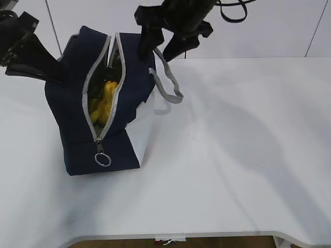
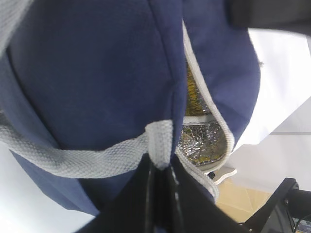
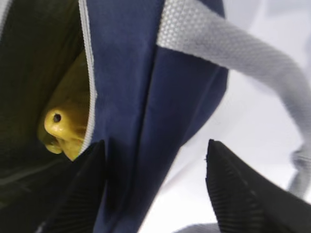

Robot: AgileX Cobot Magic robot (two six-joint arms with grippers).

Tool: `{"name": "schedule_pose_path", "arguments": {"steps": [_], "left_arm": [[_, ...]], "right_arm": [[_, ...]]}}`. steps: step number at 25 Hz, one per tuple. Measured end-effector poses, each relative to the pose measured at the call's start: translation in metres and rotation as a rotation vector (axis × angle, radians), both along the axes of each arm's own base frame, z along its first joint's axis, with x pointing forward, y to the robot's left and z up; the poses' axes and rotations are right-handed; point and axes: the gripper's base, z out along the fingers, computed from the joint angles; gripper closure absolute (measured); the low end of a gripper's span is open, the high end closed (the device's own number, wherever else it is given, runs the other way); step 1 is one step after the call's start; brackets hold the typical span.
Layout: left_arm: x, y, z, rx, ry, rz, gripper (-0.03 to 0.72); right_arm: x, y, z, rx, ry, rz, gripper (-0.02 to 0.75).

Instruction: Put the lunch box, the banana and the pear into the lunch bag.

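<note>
My right gripper [image 3: 155, 189] stands wide open with nothing in it, its two dark ribbed fingers [image 3: 238, 194] at the bottom of the right wrist view, one on each side of the bag [image 3: 141, 97] wall; in the exterior view it hangs at the top centre [image 1: 164, 47], just above the bag's far end. My left gripper [image 2: 160, 194] is closed on the bag's grey strap [image 2: 97, 158] and the fabric edge beside it, low in the left wrist view; the exterior view shows only its dark arm at the upper left, pressed against the bag [image 1: 106, 98]. The bag stands on the white table [image 1: 232, 155] left of centre, zipper [image 1: 98, 138] undone, ring pull [image 1: 103, 159] hanging at the near end. Through the gap the exterior view shows the banana [image 1: 106, 101] lying inside. My right wrist view alone shows a yellow rounded end with a dark spot [image 3: 60, 126] inside the opening; I cannot tell whether it is banana or pear. My left wrist view alone shows the silver foil lining [image 2: 201, 143]. The lunch box is not visible in any view.
</note>
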Motion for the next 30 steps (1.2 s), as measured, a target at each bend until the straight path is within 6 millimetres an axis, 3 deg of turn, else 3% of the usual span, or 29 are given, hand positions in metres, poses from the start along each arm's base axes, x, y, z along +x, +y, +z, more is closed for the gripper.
{"name": "schedule_pose_path", "arguments": {"steps": [8, 11, 13, 15, 19, 26, 30], "left_arm": [[0.0, 0.0, 0.0, 0.001, -0.004, 0.004, 0.691], [0.0, 0.0, 0.0, 0.001, -0.004, 0.004, 0.691], [0.001, 0.0, 0.0, 0.001, -0.004, 0.004, 0.691], [0.0, -0.001, 0.0, 0.001, -0.005, 0.0, 0.691], [-0.002, -0.02, -0.005, -0.001, 0.007, -0.053, 0.691], [-0.005, -0.063, -0.007, -0.013, -0.056, -0.092, 0.691], [-0.001, -0.081, -0.017, -0.05, -0.039, -0.085, 0.691]], "right_arm": [[0.004, 0.006, -0.027, 0.023, 0.092, 0.003, 0.246], [0.006, 0.008, -0.035, 0.026, 0.111, 0.004, 0.429], [0.006, 0.008, -0.036, 0.025, 0.113, 0.004, 0.611], [0.006, 0.008, -0.036, 0.025, 0.113, 0.004, 0.707], [0.006, 0.003, -0.032, -0.028, 0.078, -0.001, 0.724], [-0.01, -0.02, 0.015, -0.157, -0.055, -0.054, 0.724], [-0.022, -0.035, 0.031, -0.238, -0.106, -0.079, 0.724]]}}
